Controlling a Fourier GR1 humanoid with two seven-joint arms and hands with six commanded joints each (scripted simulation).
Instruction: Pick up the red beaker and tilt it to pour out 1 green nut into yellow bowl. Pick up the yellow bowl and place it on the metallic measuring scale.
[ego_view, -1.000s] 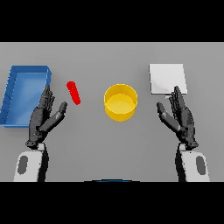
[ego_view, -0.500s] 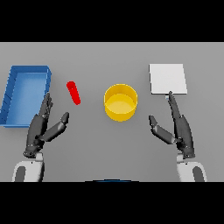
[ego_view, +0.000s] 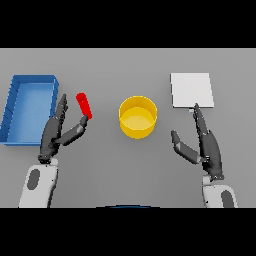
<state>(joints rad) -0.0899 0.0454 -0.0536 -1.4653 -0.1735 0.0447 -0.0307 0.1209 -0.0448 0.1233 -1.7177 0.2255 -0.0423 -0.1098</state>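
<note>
Both hands are turning edge-on compared with a second ago, when the palms were lying flatter and more spread; the left one is also closing in on the beaker.

Left hand (ego_view: 57, 134): fingers straight and pointing away from the robot, thumb splayed out to its right, holding nothing. The red beaker (ego_view: 84, 106) is standing upright on the tabletop (ego_view: 105, 160) just ahead of the thumb tip and to the right of the fingertips, so close that the thumb tip seems to be nearly meeting its lower end; contact cannot be confirmed. Its long axis is vertical. This is the nearer hand by a wide margin. No green nut is showing.

Further right of that hand, the yellow bowl (ego_view: 137, 117) is sitting upright, apart from the beaker. Just left of the hand, the blue tray (ego_view: 29, 106) is resting alongside the fingers.

Right hand (ego_view: 206, 145): open as well, thumb spread to its left, empty. The metallic measuring scale (ego_view: 192, 90) is lying just beyond its fingertips; the bowl is off to its left.

Judgement: grasp not yet made; the left hand needs a short shift right to bring the beaker between thumb and fingers.
</note>
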